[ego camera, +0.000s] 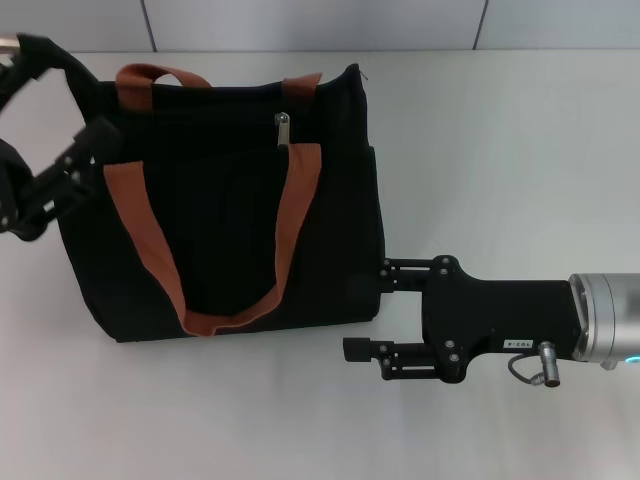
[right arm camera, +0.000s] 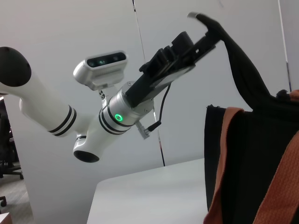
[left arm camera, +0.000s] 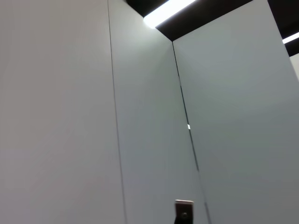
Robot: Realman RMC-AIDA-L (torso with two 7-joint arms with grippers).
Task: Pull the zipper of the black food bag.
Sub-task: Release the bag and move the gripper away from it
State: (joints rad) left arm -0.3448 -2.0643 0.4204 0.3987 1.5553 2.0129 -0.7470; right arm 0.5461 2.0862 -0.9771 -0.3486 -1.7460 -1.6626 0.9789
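The black food bag (ego camera: 230, 230) lies on the white table with two orange-brown handles (ego camera: 290, 220) across it. Its small silver zipper (ego camera: 283, 123) sits on the upper part, near the right handle. At the far left my left gripper (ego camera: 32, 62) is closed, and a strip of black fabric at the bag's top corner hangs raised from it. In the right wrist view that same left gripper (right arm camera: 203, 29) has the black strip hanging from it high above the bag (right arm camera: 252, 154). My right gripper (ego camera: 368, 308) stands open at the bag's near right corner, with one fingertip (ego camera: 386, 268) at the bag's edge.
Bare white table (ego camera: 500, 150) stretches to the right of the bag and in front of it. A grey panelled wall (left arm camera: 140, 116) runs behind the table. The left wrist view holds mostly wall panels and ceiling lights (left arm camera: 168, 9).
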